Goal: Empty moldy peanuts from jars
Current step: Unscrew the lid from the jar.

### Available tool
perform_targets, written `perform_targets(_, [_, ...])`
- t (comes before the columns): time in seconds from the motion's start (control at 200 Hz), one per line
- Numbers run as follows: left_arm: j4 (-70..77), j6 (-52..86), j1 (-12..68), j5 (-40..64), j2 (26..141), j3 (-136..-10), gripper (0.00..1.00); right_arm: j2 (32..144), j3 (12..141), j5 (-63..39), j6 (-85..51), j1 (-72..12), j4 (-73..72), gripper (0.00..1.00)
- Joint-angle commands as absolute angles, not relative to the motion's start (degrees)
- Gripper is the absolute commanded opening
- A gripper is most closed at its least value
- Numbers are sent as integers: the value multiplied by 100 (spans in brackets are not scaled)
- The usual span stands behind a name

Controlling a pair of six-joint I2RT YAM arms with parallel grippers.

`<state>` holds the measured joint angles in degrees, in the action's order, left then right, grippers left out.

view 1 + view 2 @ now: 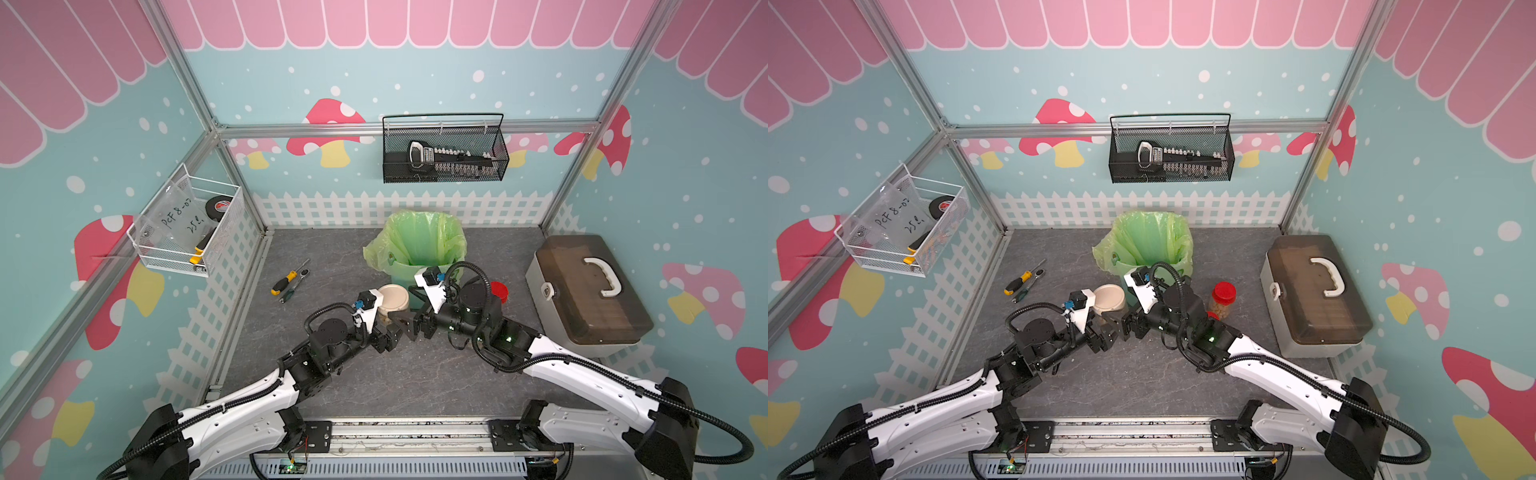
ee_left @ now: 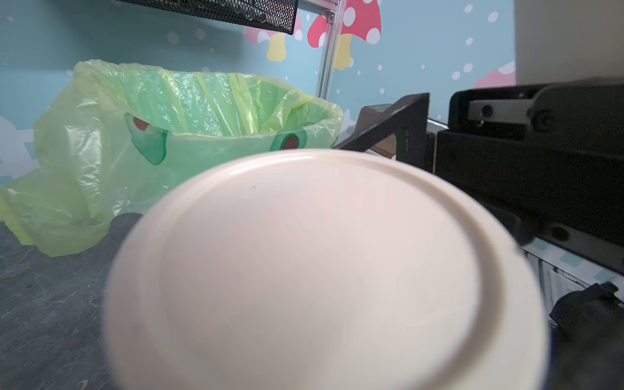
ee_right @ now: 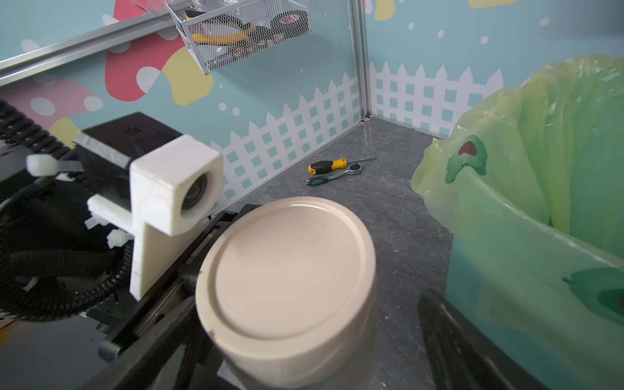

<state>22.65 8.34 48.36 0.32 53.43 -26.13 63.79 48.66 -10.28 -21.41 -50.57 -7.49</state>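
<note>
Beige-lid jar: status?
Left gripper clamped on beige-lid jar, lid on. Right gripper open at the lid. Green-bagged bin just beyond, nothing between.

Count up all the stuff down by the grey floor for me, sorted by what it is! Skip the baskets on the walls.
Jars: 2 (beige-lid jar, red-lid jar); a red bit beside the red one may be a third, too hidden to tell
Hand tools: 2 (screwdriver, ratchet)
Bins: 1 (bin with a green bag)
Boxes: 1 (toolbox)
Total: 6

Left jaws tight — right jaws wide.
</note>
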Motion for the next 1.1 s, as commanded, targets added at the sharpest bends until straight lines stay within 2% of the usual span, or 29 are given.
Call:
perform_targets(0.0, [2702, 748, 4869, 22, 5159, -2584, 37, 6179, 4698, -642, -1986, -4924, -493, 96])
perform_targets(0.45, [2669, 708, 4887, -113, 5172, -2571, 37, 5649, 4588, -464, -2098, -4514, 40, 96])
perform_targets(0.715, [2783, 668, 4891, -195, 5262, -2560, 37, 5472, 4676, -1081, -2287, -4538, 210, 93])
perform_targets(0.921, [2849, 646, 4887, -188, 5277, -2544, 37, 5513, 4807, -1417, -2370, -4841, 91, 93])
perform_targets(1.096, [2859, 652, 4887, -194, 5313, -2549, 37, 5819, 5032, -1237, -2258, -5205, 62, 93])
